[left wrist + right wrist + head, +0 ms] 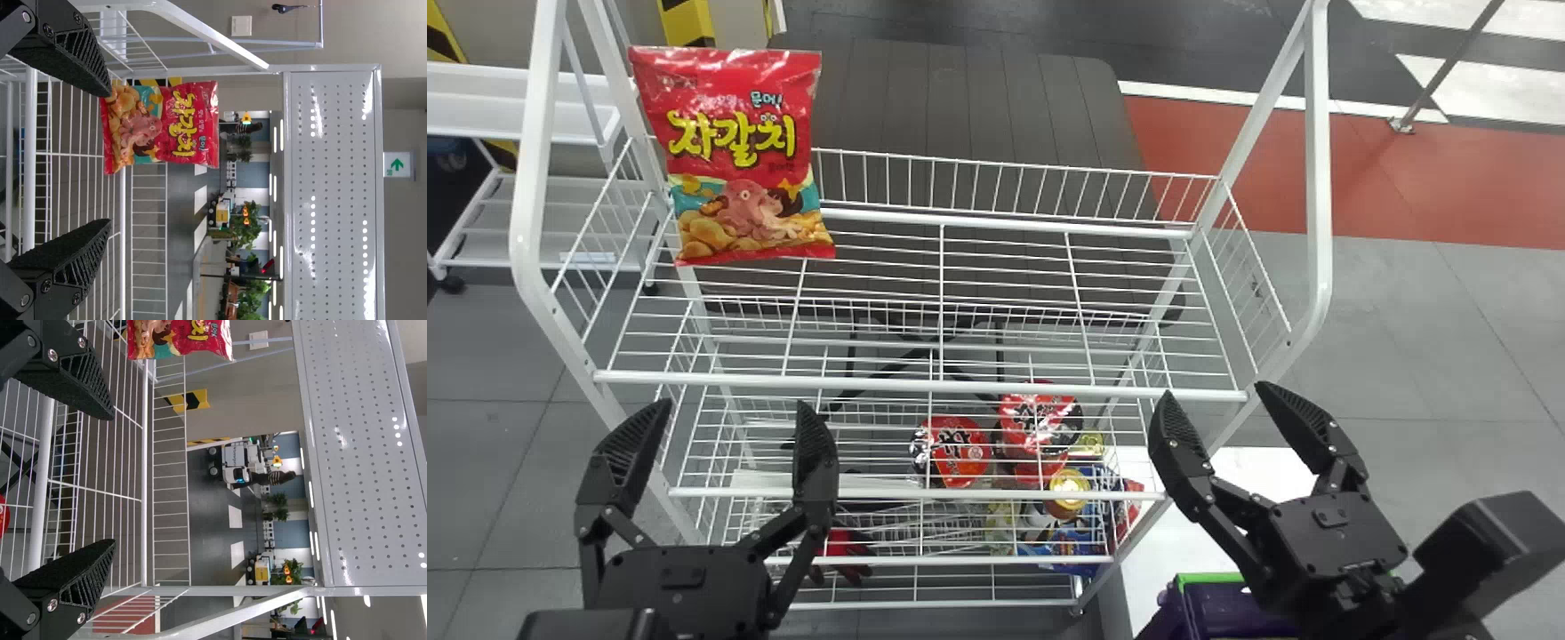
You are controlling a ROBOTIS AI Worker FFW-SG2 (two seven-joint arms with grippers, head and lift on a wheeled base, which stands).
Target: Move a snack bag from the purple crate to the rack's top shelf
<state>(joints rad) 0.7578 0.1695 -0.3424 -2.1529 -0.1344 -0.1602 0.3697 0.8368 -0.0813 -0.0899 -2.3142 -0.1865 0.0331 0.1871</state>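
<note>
Purple crate (pixel 1223 612) in head view; perforated panel (pixel 333 167) in wrist views.

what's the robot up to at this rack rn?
Holding nothing. Left end effector and right end effector are both open, at the front of the rack. The red snack bag stands upright at the left end of the top shelf; the purple crate is low on the right. Looks like the move is done.

The snack bag (pixel 734 160) is on the top shelf (pixel 920 385), back left; other packages (pixel 953 451) lie lower in the rack (pixel 1319 178), toward its right; the crate (pixel 1223 612) sits right of the rack
</note>
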